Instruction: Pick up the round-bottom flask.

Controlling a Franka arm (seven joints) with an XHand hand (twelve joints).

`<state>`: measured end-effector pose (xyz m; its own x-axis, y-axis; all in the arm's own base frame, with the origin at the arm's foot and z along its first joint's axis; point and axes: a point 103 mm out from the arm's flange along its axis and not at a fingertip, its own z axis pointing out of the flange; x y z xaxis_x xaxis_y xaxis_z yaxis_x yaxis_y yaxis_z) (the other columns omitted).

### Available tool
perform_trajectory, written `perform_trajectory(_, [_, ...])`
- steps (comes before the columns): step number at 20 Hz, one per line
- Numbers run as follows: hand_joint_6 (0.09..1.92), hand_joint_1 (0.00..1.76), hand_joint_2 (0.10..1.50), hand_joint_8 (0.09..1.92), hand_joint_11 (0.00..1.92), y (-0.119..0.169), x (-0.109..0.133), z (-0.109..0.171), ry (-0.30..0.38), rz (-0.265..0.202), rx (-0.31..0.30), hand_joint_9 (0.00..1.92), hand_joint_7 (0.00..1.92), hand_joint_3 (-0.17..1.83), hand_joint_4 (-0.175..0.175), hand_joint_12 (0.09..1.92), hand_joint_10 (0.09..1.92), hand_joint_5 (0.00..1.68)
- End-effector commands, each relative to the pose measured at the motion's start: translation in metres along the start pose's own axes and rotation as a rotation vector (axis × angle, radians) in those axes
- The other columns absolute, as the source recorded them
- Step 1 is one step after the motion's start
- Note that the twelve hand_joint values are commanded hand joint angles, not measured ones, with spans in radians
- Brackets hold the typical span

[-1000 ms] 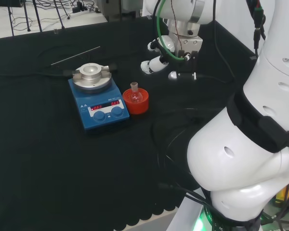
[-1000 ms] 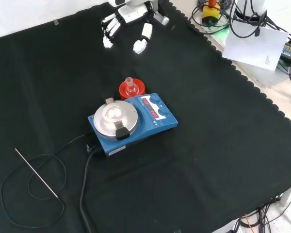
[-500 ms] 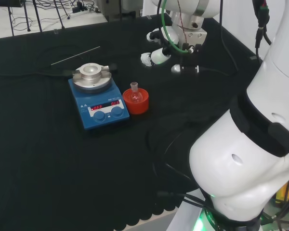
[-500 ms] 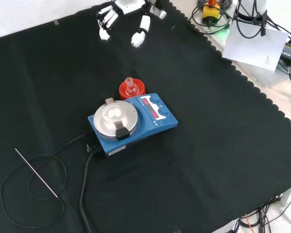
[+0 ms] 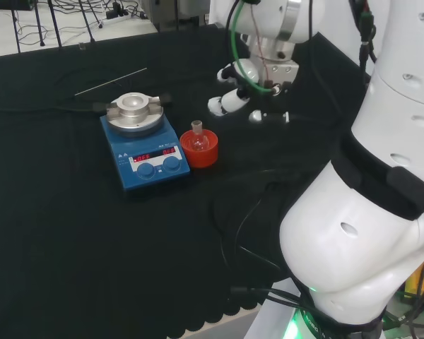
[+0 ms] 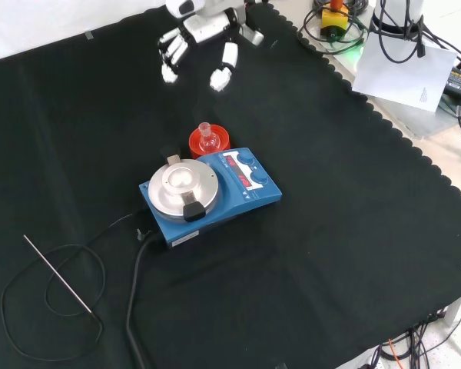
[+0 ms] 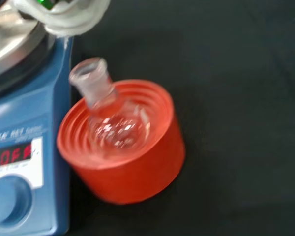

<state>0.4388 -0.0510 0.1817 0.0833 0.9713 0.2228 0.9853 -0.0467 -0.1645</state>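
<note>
We see the black and white robot hand (image 6: 202, 40) hovering above the black cloth bench (image 6: 353, 231), its fingers (image 6: 170, 63) spread and relaxed, holding nothing. In the front view it sits near the top edge, well apart from the small clear glass round-bottom flask (image 6: 207, 138). That flask stands upright in a red ribbed ring stand (image 6: 219, 140), touching the blue hotplate stirrer with a round silver top (image 6: 207, 192). In the head view the hand (image 5: 234, 95) is to the right of the flask (image 5: 197, 138). A thin metal probe on a black cable (image 6: 58, 275) lies farther away
</note>
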Motion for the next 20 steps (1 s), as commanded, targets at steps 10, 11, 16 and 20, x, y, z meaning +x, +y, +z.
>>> perform_trajectory(10, [0.09,0.78,0.65,0.68,0.0,0.001,0.04,0.052,-0.032,-0.062,0.078,0.48,0.31,0.49,-0.055,1.38,0.69,0.6])
perform_trajectory(11, [0.09,0.78,0.65,0.68,0.0,0.001,0.039,0.052,-0.025,-0.06,0.075,0.48,0.31,0.49,-0.055,1.38,0.69,0.6])
perform_trajectory(16, [0.09,0.79,0.65,0.68,0.0,0.001,0.039,0.056,-0.029,-0.054,0.075,0.48,0.31,0.5,-0.055,1.38,0.69,0.61])
perform_trajectory(20, [0.09,0.8,0.64,0.68,0.0,0.004,0.035,0.057,-0.018,-0.046,0.077,0.48,0.31,0.5,-0.054,1.38,0.69,0.61])
